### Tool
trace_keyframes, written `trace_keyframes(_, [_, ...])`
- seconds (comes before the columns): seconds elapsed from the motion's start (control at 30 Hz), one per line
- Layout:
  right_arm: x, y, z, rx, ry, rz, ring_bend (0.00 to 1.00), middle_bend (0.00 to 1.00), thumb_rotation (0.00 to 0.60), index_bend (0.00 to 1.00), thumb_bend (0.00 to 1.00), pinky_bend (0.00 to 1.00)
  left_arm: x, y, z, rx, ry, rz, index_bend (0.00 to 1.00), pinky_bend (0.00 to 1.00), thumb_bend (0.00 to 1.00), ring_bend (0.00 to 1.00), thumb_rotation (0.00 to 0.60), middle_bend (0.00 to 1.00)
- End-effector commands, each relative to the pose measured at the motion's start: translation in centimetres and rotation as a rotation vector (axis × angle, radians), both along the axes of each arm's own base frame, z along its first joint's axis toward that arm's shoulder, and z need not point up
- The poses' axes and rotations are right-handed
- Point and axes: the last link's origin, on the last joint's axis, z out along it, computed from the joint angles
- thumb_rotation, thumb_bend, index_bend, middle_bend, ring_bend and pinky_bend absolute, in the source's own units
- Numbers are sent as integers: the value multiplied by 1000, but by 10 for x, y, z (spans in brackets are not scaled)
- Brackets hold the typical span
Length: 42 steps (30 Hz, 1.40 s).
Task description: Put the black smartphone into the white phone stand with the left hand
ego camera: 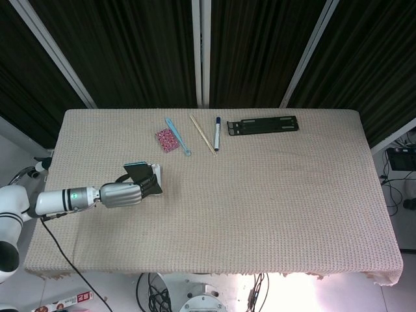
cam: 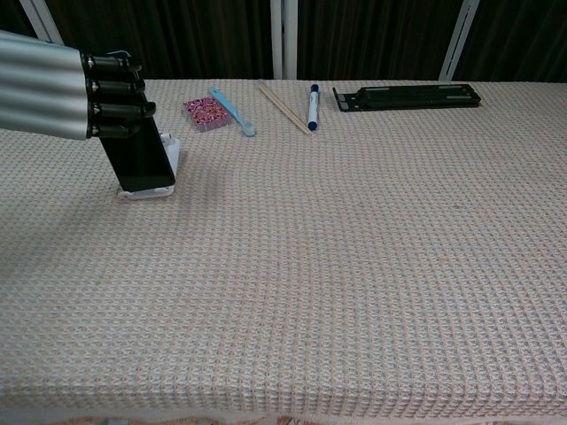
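My left hand [ego camera: 123, 193] holds the flat black smartphone [cam: 142, 159] by its upper part, my fingers [cam: 115, 97] pinching it along the top so the lower edge is free to drop into place. The phone stands nearly upright, leaning back a little, with its bottom edge down at the small white plastic phone stand [cam: 168, 158], whose base peeks out beneath and to the right. I judge it to be seated or almost seated in the cradle, though the phone hides the lip, so I cannot tell for sure. I hold on because letting go too soon could tip it forward onto the beige woven surface [cam: 354, 266]. My right hand is out of sight in both views.
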Motion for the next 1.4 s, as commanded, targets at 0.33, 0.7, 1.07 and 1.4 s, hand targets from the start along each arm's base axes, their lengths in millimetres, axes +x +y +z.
trace_keyframes(0.33, [-2,0,1,-4,1,-6,0,0,600,0,204,0,3,0,-4,-10,-5,5,239,264,532,122,600,140])
trace_keyframes(0.7, [-5,0,2,-3,-2,-10,0,0,600,0,204,0,0,-1,-1,-3,-12,29,167,264,518,116,600,112])
trace_keyframes(1.07, [-1,-10,8,11,9,30,0,0,600,0,204,0,-27,-46,59,72,-603,376,111,268,330,118,600,106])
trace_keyframes(1.4, [0,-26,-2,106,-17,82,0,0,600,0,178,0,-108,-142,78,109,-1230,1142,69,252,212,105,546,98])
